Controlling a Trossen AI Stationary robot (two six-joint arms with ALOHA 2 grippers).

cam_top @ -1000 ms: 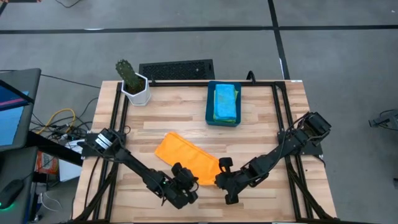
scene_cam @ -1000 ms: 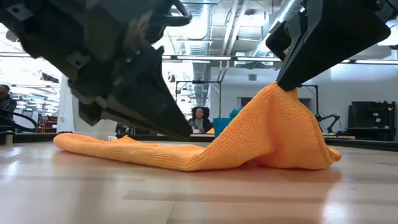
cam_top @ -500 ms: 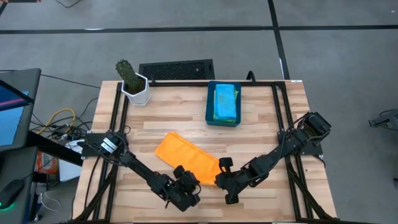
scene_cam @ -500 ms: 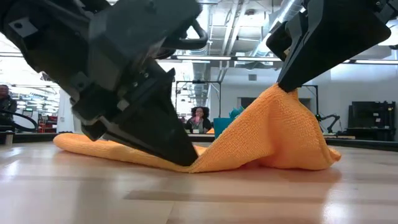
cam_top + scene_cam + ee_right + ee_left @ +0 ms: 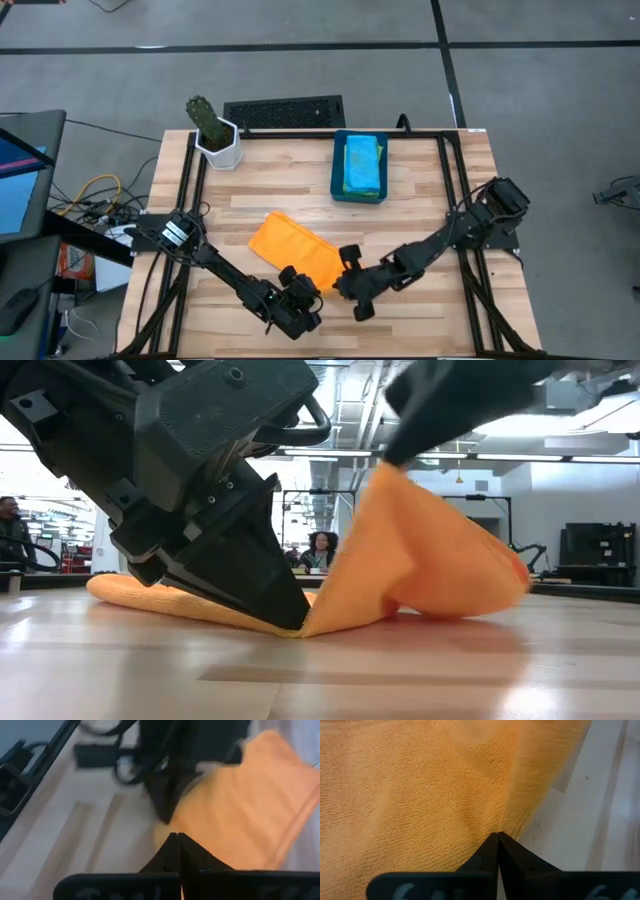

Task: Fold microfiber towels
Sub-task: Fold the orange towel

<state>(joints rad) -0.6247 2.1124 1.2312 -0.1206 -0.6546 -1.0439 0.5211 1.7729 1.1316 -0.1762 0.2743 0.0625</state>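
Two matte black jointed arms; the fingers point(image 5: 492, 851) were dark, tapered wedges, with blocky housings and looped black cables.

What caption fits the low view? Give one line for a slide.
Left gripper pins the orange towel to the table while the right gripper lifts its corner.

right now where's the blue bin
In the high view the blue bin sits at the table's far edge, right of centre, right of the potted cactus.
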